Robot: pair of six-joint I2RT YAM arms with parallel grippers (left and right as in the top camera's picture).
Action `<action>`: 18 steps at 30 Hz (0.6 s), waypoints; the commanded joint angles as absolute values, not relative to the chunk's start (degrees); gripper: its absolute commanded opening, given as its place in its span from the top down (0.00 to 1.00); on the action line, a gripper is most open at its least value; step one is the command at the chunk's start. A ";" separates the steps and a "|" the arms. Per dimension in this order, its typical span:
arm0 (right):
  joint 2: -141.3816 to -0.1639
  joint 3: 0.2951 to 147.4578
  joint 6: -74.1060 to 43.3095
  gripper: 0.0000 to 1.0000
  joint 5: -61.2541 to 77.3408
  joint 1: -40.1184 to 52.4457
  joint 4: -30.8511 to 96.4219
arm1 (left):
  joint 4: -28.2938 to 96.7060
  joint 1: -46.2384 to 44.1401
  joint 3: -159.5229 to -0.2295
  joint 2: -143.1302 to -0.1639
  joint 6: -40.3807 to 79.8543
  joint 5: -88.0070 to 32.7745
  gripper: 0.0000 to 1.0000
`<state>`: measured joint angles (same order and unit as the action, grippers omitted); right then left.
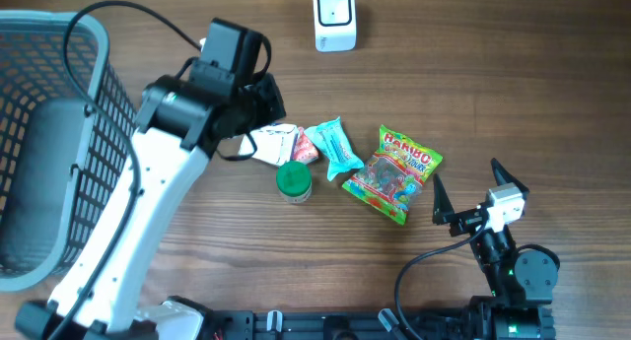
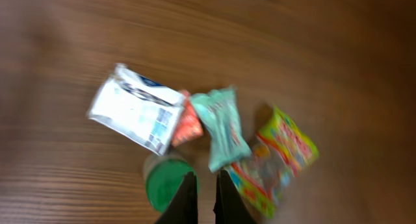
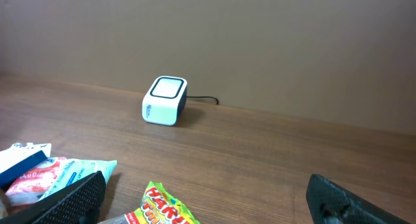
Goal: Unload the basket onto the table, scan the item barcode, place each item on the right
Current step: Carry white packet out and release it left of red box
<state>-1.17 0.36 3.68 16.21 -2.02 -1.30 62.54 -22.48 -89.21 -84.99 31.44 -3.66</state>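
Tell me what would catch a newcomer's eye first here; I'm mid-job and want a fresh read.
The bright gummy bag stands out first, huddled with snack packets and a green-lidded jar in the middle of the table. Next comes the big white left arm reaching over them, its left gripper shut on nothing high above the pile. A small white scanner sits alone at the far edge, and a grey basket stands at the left.
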 commanded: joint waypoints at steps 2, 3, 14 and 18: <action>-0.80 0.30 2.85 0.00 15.88 -1.78 -1.37 | 65.45 -22.33 -89.36 -83.59 16.69 -16.73 0.96; -0.80 0.30 2.87 0.00 15.90 -1.78 -1.37 | 66.15 -22.33 -89.36 -83.59 16.69 -16.71 0.96; -0.80 0.30 2.85 0.00 15.90 -1.78 -1.37 | 68.73 -22.33 -89.36 -83.61 35.57 -9.34 0.96; -0.80 0.30 2.85 0.00 15.90 -1.78 -1.37 | 70.02 -22.39 -89.25 -83.68 38.46 -9.56 0.96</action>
